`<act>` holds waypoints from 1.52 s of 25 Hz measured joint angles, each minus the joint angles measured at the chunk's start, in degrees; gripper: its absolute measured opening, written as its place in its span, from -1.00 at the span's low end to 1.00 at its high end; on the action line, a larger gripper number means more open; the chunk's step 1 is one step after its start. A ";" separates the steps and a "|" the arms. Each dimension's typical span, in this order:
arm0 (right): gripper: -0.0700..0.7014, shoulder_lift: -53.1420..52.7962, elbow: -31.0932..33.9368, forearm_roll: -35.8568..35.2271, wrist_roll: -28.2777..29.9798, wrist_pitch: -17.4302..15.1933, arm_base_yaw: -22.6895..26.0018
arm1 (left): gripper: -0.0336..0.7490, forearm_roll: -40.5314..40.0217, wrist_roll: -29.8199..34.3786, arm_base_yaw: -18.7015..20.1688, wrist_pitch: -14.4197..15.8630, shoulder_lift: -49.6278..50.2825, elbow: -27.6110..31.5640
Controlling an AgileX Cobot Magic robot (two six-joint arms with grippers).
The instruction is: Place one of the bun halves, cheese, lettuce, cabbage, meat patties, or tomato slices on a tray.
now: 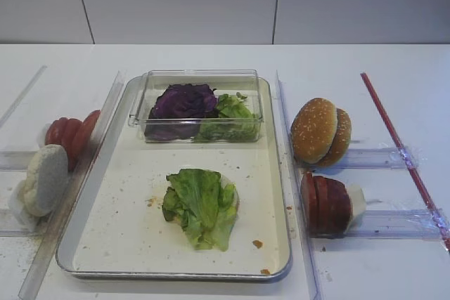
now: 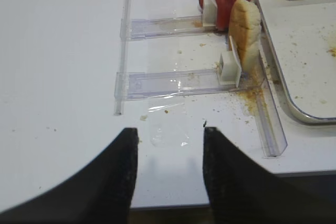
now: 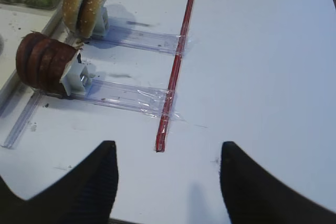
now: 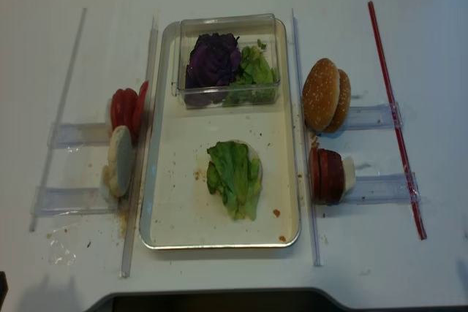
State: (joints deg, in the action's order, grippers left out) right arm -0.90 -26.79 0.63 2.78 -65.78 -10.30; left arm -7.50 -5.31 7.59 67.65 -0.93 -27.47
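A metal tray [image 1: 278, 244] holds a lettuce leaf [image 1: 200, 205] lying on a pale bun half, and a clear box with purple cabbage [image 1: 181, 101] and more lettuce [image 1: 228, 117]. To the tray's right, sesame bun halves [image 1: 320, 131] and meat patties [image 1: 325, 204] stand on edge in clear holders. To its left stand tomato slices [image 1: 70, 131] and a pale bun half [image 1: 46, 177]. My right gripper [image 3: 168, 144] hangs open over bare table, well to the right of the patties [image 3: 42, 61]. My left gripper [image 2: 169, 129] is open above the table's front edge, with the pale bun half [image 2: 245, 30] ahead to the right. Neither gripper shows in the high views.
Clear plastic rails [image 2: 178, 82] hold the food on both sides of the tray. A long red strip [image 1: 401, 152] runs along the right side of the table. Crumbs lie on the tray floor and near the left holders.
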 joint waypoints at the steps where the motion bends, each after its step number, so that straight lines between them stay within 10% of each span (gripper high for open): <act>1: 0.30 0.00 0.00 0.00 0.11 0.00 0.00 | -0.18 0.00 0.00 0.00 0.00 0.00 0.00; 38: -0.31 0.00 0.05 -0.10 0.54 0.34 6.41 | -0.18 0.00 -0.03 0.00 0.00 0.00 0.00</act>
State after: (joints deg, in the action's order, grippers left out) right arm -0.90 -26.74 0.54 3.32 -65.44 -3.89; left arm -7.50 -5.34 7.59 67.65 -0.93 -27.47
